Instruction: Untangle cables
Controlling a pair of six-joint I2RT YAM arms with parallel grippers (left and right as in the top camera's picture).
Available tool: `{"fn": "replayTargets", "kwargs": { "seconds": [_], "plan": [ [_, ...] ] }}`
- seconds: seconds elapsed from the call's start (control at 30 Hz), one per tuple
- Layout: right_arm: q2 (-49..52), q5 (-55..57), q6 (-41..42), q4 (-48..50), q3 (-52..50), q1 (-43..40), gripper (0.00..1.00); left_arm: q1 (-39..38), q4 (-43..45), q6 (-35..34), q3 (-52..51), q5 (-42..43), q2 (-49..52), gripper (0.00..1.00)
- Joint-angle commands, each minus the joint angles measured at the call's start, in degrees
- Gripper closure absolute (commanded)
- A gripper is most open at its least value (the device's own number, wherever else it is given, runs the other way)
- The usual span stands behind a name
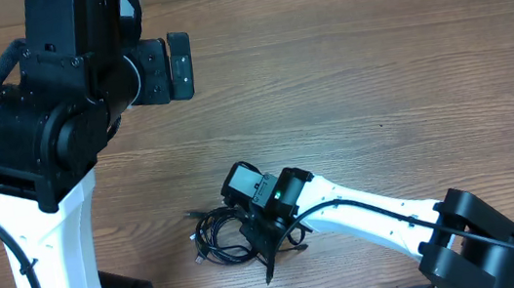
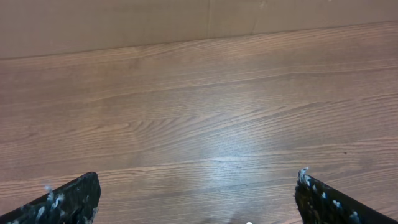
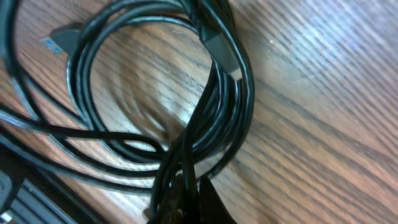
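Overhead, at the far left, the left hand (image 1: pixel 174 66) hangs over bare surface (image 1: pixel 376 70), well apart from the work. The left wrist view shows its fingers (image 2: pixel 68 199) spread wide with only wood grain between them. Near the middle, towards the near edge, the cables (image 1: pixel 217 237) lie on the surface as one coiled knot. Just right of it, the right hand (image 1: pixel 267 243) sits low against the coil's right side. From the right wrist, the strands gather into a dark bunch at the bottom of the frame, and that hand is shut. The step looks like taking a first hold on the knot. Done well, it would catch one strand near a plug rather than the whole bunch, with the left hand brought across to pin the rest. It would then draw out slowly, so the loops open instead of tightening. Counted: two arms, two hands, one bundle and at least three plug ends (image 3: pixel 221 53) showing; the separate cords cannot be counted.
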Motion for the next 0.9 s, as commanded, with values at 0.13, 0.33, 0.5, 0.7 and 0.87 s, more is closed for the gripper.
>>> {"fn": "replayTargets", "kwargs": {
  "seconds": [0.13,0.33,0.5,0.7,0.87],
  "plan": [
    [-3.98,7.96,-3.48,-16.04,29.42,-3.04,0.96,0.04,-0.09,1.55,0.35,-0.74,-0.39,0.00],
    [-4.35,18.43,-7.41,-20.65,39.32,-6.54,0.96,0.04,-0.09,1.57,0.35,-0.74,-0.39,0.00],
    [-4.24,19.08,-7.61,-20.85,39.21,-11.87,0.96,0.04,-0.09,1.57,0.35,-0.74,-0.39,0.00],
    [-4.20,14.88,-7.28,-22.82,39.12,-19.58,0.00,0.04,-0.09,1.55,0.35,-0.72,-0.39,0.00],
    [-4.17,2.82,-7.28,-24.06,34.95,-19.67,0.01,0.04,-0.09,1.55,0.35,-0.57,-0.39,0.00]
  ]
}}
